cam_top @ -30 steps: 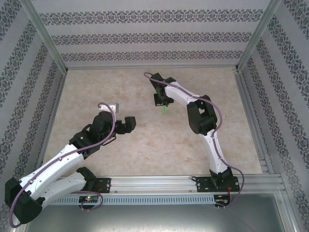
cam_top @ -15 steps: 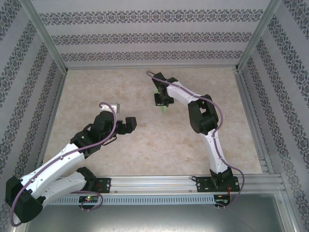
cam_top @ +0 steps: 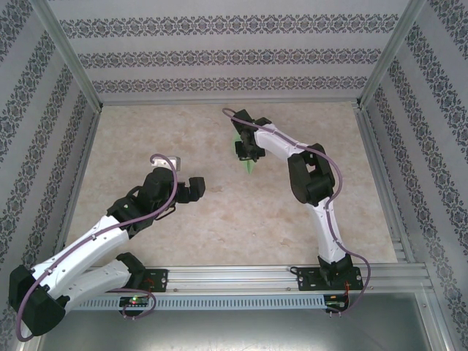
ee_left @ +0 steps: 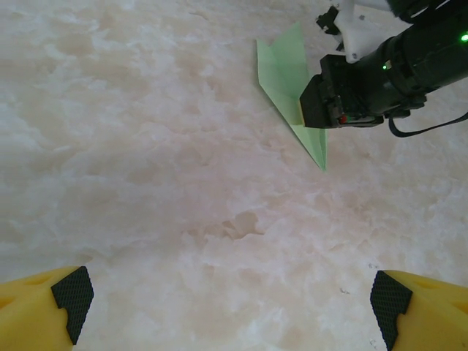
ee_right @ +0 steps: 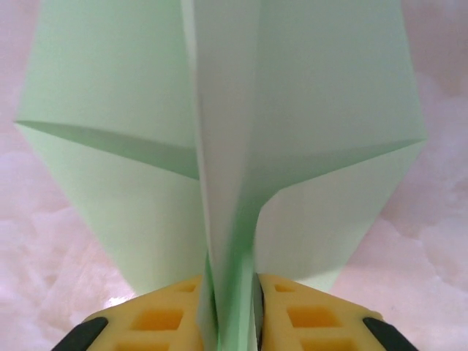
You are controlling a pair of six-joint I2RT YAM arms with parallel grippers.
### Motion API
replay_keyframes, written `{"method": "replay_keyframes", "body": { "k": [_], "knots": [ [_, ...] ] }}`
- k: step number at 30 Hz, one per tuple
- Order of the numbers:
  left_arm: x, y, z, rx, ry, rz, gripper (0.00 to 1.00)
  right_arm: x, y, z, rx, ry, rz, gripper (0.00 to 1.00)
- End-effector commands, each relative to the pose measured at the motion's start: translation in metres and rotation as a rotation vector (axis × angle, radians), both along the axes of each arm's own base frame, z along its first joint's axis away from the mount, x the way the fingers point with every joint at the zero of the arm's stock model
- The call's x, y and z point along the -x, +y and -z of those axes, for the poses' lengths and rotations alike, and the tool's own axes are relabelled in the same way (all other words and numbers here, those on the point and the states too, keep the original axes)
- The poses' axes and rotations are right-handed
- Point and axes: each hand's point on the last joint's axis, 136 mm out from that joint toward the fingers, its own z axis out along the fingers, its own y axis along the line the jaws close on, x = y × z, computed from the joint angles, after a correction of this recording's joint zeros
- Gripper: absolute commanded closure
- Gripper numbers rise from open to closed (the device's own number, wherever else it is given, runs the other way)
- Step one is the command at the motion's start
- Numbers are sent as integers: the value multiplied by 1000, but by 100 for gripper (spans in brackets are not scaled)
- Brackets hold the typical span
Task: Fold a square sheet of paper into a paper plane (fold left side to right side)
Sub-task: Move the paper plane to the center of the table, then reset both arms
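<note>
The paper plane (ee_right: 314,110) looks fully folded, so the step in hand is probably setting it down and letting go. The right claw (ee_right: 232,307) is closed on the plane's centre fold, with a yellow finger close against each side and the wings spread out ahead. In the left wrist view the plane sits low over the far middle of the surface (ee_left: 146,146), nose angled down. Whether it touches cannot be told. The left claw (ee_left: 230,303) stands wide apart and empty, well clear on the near left. To finish cleanly, the plane's belly should rest on the surface before the fingers part. They should part evenly so neither side drags the fold, and the claw should then lift straight back along the crease without catching a wing.
</note>
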Motion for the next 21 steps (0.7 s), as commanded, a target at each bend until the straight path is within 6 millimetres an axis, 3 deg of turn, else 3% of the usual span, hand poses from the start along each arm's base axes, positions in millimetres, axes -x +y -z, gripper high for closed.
{"method": "replay_keyframes", "body": {
  "k": [1,7,11,17,21],
  "knots": [
    [-4,8,-11,-34,-18,-32,0,4,-1,-25,16,-41,-23,76],
    [-11,13,-11,13,9,-48,0,9,0,-40,1,-57,-34,69],
    [-21,29,-11,80,22,-102,0,17,-11,-70,13,-110,-37,65],
    [-37,80,-10,70,-14,-278,0,45,-51,-136,-23,-307,-30,48],
    [-46,118,-8,-23,-73,-422,0,69,-93,-160,-71,-424,6,34]
  ]
}}
